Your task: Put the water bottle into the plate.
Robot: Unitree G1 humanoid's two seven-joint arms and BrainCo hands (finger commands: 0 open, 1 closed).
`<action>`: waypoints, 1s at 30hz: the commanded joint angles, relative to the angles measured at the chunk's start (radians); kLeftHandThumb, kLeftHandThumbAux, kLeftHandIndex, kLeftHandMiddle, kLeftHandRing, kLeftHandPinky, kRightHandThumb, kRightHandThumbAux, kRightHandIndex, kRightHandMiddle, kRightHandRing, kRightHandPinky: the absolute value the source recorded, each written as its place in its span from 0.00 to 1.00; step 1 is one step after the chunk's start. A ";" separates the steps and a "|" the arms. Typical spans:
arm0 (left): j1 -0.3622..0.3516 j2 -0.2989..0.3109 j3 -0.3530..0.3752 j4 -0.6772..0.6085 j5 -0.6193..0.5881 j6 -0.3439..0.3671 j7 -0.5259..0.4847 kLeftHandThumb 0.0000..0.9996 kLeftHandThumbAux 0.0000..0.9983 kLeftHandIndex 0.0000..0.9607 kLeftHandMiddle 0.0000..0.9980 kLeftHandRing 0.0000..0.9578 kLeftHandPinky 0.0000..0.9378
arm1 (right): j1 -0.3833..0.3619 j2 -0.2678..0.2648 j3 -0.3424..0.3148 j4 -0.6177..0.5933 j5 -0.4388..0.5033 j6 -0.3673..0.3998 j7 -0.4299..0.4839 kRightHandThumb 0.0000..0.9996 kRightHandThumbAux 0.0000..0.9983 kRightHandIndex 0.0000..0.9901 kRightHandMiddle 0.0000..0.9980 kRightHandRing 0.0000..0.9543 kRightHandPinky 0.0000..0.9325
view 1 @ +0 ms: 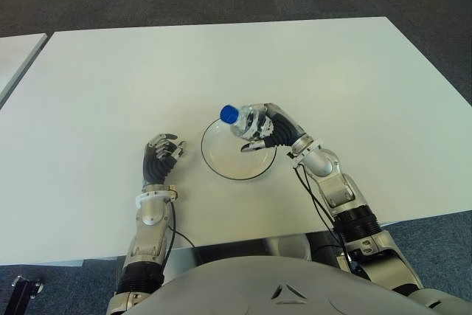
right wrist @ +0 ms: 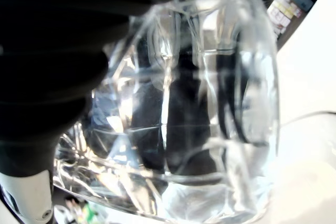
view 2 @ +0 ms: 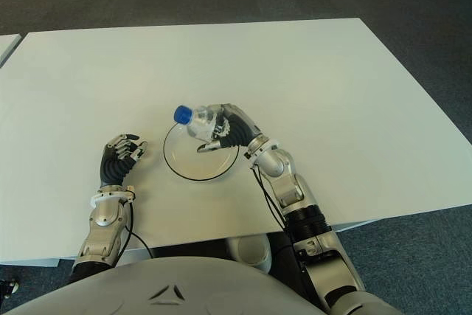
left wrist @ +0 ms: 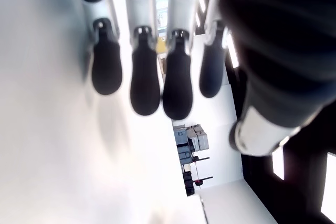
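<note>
Fingers [view 1: 259, 136] of the right hand [view 1: 267, 129] wrap tightly around a clear bottle [view 1: 245, 119], its blue cap [view 1: 229, 113] tilted toward the robot's left, as the hand holds it over the far right part of a white plate [view 1: 221, 160] on the white tabletop [view 1: 310, 64]. The right wrist view shows the ribbed plastic body pressed close against the dark fingers. Whether the bottle's base already touches the plate cannot be told from these angles. The left hand [view 1: 161, 156] shows just to the left of the plate, its fingers loosely curled and holding nothing. The task appears to be in its placing step: the bottle has been carried to the plate but not released. Next, the right hand would likely need to lower the bottle onto the dish, then ease its grip so the bottle settles inside the rim without rolling off.
</note>
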 commanded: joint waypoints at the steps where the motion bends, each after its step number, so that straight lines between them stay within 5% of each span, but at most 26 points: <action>1: 0.021 -0.005 0.001 0.022 0.009 0.025 0.011 0.71 0.72 0.45 0.65 0.66 0.66 | -0.006 -0.022 0.036 -0.034 -0.048 0.040 0.028 0.70 0.72 0.44 0.89 0.93 0.95; 18: 0.021 -0.001 0.002 0.033 0.008 0.010 0.007 0.71 0.72 0.45 0.66 0.67 0.67 | -0.051 -0.044 0.144 -0.065 -0.263 0.228 0.087 0.70 0.73 0.44 0.87 0.91 0.92; 30: 0.025 0.004 0.000 0.031 0.027 0.000 0.009 0.71 0.72 0.45 0.65 0.68 0.68 | -0.072 -0.055 0.178 -0.053 -0.311 0.242 0.076 0.70 0.73 0.44 0.85 0.88 0.90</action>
